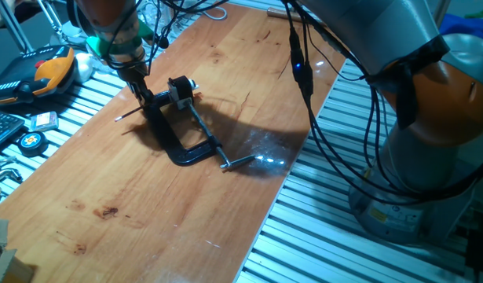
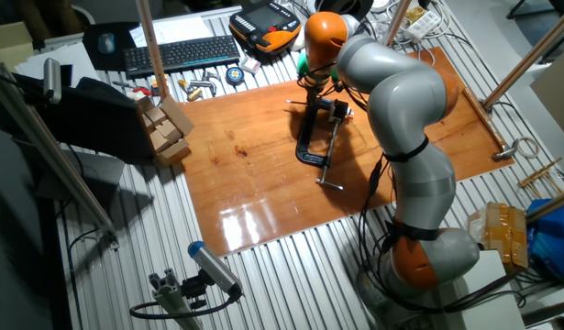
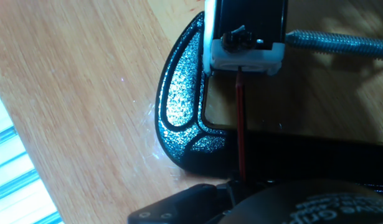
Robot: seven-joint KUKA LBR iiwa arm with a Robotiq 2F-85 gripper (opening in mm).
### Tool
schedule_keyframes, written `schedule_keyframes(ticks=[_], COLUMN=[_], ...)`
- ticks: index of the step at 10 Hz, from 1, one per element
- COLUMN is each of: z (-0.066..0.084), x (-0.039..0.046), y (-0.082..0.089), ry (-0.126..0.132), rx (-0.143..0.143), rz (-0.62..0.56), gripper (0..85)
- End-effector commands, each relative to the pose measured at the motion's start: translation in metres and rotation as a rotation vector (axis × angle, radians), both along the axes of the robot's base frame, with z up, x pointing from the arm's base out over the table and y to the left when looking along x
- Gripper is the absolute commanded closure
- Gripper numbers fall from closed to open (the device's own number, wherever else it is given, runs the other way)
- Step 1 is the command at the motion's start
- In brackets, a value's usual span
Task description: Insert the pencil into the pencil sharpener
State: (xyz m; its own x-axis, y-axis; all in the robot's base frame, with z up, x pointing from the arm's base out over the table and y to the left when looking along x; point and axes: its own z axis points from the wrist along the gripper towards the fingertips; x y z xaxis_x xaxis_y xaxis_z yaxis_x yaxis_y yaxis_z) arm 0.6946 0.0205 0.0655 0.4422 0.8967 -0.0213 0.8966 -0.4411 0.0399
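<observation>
In the hand view the thin red pencil [image 3: 240,124] runs straight up from my gripper [image 3: 241,184] to the pencil sharpener [image 3: 244,43]. The sharpener is a small block held in the black C-clamp [image 3: 179,106]. The pencil's far end sits at the sharpener's opening; how deep it goes in is hidden. In one fixed view my gripper [image 1: 144,97] is shut on the pencil [image 1: 127,115], whose tail sticks out to the left. The sharpener [image 1: 181,90] is just to the right. In the other fixed view the gripper [image 2: 315,90] is next to the clamped sharpener [image 2: 339,110].
The black C-clamp [image 1: 182,134] lies on the wooden board [image 1: 147,204], its steel screw rod [image 3: 340,45] and handle [image 1: 239,163] pointing away. Tools, a keyboard [image 2: 181,53] and a pendant [image 1: 45,71] lie beyond the board's edge. Cables [image 1: 304,71] hang over the board.
</observation>
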Motion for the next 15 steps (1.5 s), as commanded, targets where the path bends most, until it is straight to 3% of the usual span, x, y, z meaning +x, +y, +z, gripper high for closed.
schedule_keyframes(ticks=[1,15], z=[0.000,-0.001], x=[-0.0002,-0.0037], y=[0.000,-0.011], ry=[0.000,0.001], rx=[0.002,0.014], rz=[0.000,-0.002], gripper=[85.0,85.0])
